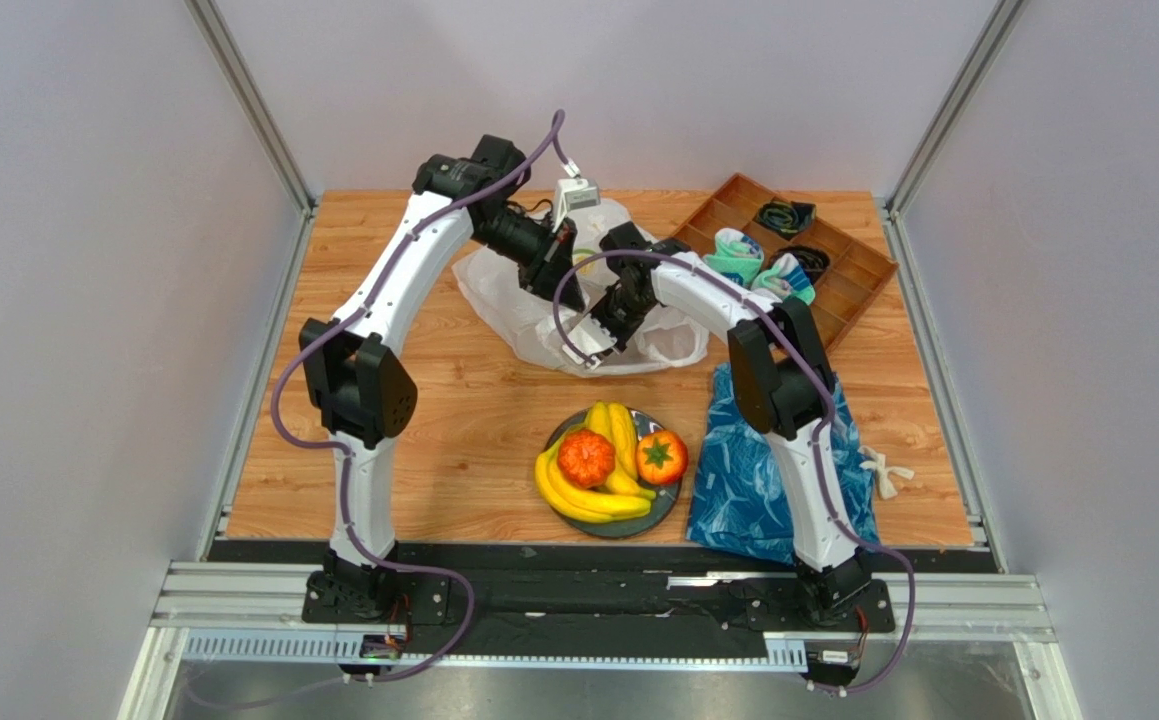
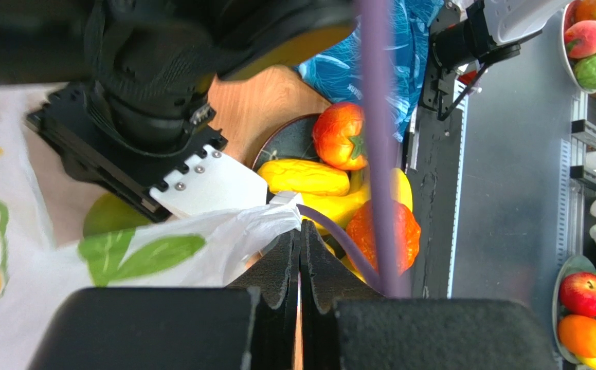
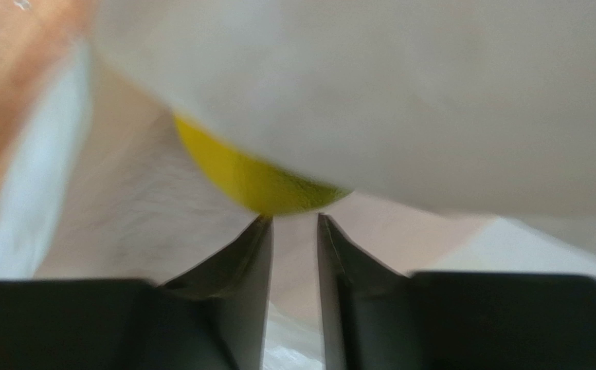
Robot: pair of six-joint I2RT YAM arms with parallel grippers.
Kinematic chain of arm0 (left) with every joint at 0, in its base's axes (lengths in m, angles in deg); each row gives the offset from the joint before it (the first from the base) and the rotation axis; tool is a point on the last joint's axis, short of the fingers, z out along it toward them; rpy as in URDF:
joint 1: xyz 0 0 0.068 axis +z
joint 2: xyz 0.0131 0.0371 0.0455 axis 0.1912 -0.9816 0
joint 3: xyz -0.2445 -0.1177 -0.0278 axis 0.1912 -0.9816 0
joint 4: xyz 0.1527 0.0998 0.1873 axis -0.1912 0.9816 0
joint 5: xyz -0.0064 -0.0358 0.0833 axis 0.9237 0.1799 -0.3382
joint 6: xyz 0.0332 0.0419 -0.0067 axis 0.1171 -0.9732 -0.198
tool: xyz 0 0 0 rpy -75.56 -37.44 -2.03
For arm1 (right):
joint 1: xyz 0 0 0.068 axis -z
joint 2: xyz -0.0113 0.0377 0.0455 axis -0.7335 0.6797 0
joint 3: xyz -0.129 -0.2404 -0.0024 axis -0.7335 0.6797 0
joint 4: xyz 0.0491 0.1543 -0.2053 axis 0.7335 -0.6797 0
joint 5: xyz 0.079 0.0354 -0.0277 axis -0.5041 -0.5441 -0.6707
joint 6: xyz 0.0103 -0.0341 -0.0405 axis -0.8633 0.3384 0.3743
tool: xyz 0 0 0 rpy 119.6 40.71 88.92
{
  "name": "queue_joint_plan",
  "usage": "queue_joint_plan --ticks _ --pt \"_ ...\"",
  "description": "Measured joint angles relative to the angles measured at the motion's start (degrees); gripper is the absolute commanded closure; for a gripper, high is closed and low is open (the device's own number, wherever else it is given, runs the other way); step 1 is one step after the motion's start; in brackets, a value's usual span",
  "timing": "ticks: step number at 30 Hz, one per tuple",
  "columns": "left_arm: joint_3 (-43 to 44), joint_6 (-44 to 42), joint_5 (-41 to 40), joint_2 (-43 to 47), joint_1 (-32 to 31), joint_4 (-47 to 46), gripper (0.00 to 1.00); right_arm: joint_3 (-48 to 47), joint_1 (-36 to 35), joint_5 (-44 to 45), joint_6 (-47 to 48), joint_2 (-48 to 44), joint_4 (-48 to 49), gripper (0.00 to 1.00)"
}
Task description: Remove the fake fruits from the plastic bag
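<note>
Three risks were judged open at this entry.

1. The yellow-green fruit [image 3: 251, 177] lay inside the plastic bag [image 1: 498, 300], just ahead of the right fingers [image 3: 251, 270]. These stood a narrow gap apart and held nothing. That gap looked too small for the round, glossy body. A push forward would probably have nudged the fruit deeper, and a pinch on its edge could have shot it loose.
2. The bag's film hung low over the fruit. It could have been caught between the fingers along with it, so that the bag came away too.
3. The left fingers [image 2: 281, 266] were pressed shut on a fold of the bag's rim. Film this thin could have slipped or torn under a hard pull, and the mouth would then have dropped over the right fingers.

Location: the bag sat at the far middle of the wooden surface [image 1: 435, 435]. It lay behind a plate [image 1: 657, 507] carrying bananas [image 1: 578, 503], an orange fruit [image 1: 587, 458] and a red fruit [image 1: 662, 456].

Pose: the left arm [image 1: 405, 270] arched up and forward, with its wrist over the bag's far side. The right arm [image 1: 705, 293] reached forward and to the left with its elbow raised, and its wrist tipped down into the bag's mouth.
</note>
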Motion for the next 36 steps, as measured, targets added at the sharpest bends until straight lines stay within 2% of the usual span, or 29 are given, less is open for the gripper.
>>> queue_joint_plan --ticks 2,7,9,11,13,14,19,21,24,25,31,36 --pt "0.00 0.00 -0.04 0.00 -0.09 0.02 1.00 0.24 -0.31 0.28 0.02 1.22 -1.55 0.88" --pt "0.00 0.00 -0.17 0.00 -0.07 0.00 1.00 2.36 -0.31 -0.31 0.02 0.57 -1.97 0.90" --pt "0.00 0.00 -0.15 0.00 -0.09 0.00 1.00 4.44 -0.09 -0.96 0.02 -1.22 -2.21 0.85" --pt "0.00 0.00 -0.15 0.00 -0.09 0.00 1.00 6.78 0.24 -1.90 -0.35 -3.80 -1.99 0.73" --pt "0.00 -0.02 -0.13 0.00 -0.09 0.00 1.00 7.96 0.44 -3.06 -2.40 -6.43 -1.81 0.65" --pt "0.00 -0.02 -0.13 0.00 -0.09 0.02 1.00 8.00 0.57 -3.74 -5.44 -7.85 -1.09 0.60" --pt "0.00 -0.09 1.42 0.00 -0.09 0.04 1.00 4.55 1.49 -4.44 -24.09 -9.62 1.79 0.55" --pt "0.31 -0.26 1.88 0.09 0.52 -2.12 1.00 2.34 2.05 -3.91 -32.20 -8.72 0.39 0.50" --pt "1.07 -0.66 1.18 0.13 2.60 -7.37 1.00 -0.24 2.80 -5.97 -48.76 -6.80 -2.45 0.35" --pt "1.16 -0.87 0.48 0.13 2.86 -9.27 1.00 -0.31 2.89 -7.10 -54.25 -6.58 -3.04 0.01" --pt "1.20 -2.67 -4.42 0.09 3.34 -16.72 1.00 0.33 2.84 -12.98 -77.50 -6.54 -5.73 0.01" --pt "0.63 -2.86 -8.35 -0.31 3.39 -20.52 1.00 3.04 2.93 -17.62 -91.58 -7.30 -0.35 0.02"
